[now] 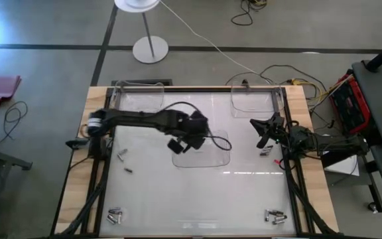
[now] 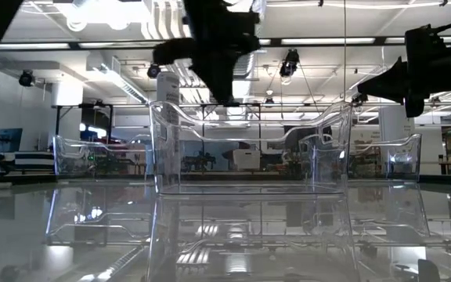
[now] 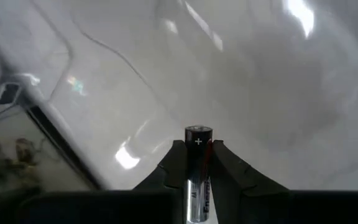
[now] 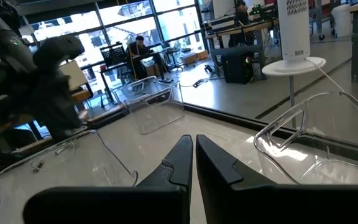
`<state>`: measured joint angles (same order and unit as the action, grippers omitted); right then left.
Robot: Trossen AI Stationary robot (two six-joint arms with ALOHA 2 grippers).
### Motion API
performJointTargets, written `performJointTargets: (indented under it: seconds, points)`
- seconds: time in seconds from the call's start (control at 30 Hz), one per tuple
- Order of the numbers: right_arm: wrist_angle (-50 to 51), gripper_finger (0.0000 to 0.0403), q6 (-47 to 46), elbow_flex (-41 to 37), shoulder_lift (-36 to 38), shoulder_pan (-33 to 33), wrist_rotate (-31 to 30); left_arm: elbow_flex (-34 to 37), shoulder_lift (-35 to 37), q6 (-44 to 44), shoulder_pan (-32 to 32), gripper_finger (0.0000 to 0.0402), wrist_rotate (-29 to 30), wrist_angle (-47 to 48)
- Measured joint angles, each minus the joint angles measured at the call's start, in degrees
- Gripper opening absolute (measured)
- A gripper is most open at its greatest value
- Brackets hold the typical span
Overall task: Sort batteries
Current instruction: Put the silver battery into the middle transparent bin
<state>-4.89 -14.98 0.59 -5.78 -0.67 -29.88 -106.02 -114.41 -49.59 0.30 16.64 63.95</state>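
Grey floor [image 1: 45, 60]; white lamp [image 1: 149, 40]; bright windows [image 4: 129, 25]

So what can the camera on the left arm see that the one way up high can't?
Only the left wrist view shows the battery pinched in the left gripper, plus end forward, fingers shut on it.

Only the high view shows the loose batteries: two at the table's left, one pile at each near corner, some near the right gripper, which waits at the table's right with fingers shut.

Both show the clear middle tray beneath the left gripper.
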Motion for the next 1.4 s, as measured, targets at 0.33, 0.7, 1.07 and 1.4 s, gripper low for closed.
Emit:
performJointTargets:
  seconds: [0.33, 0.7, 1.07, 1.4]
  points:
    - [0.00, 0.0013, 0.00, 0.01, 0.00, 0.01, -0.01, -25.18, -17.83, -14.64, -0.74, 0.0021, -0.50, 11.98]
    - [0.00, 0.0013, 0.00, 0.01, 0.00, -0.02, -0.01, -27.72, -20.36, -17.39, -2.08, 0.0021, -8.98, 11.37]
    - [0.00, 0.0013, 0.00, 0.01, 0.00, 0.01, -0.01, -26.55, -23.39, -17.45, -2.07, 0.0021, -12.93, 8.16]
    - [0.00, 0.0013, 0.00, 0.00, 0.00, -0.02, -0.01, -19.33, -23.45, -19.33, -1.56, 0.0021, -11.52, 6.97]
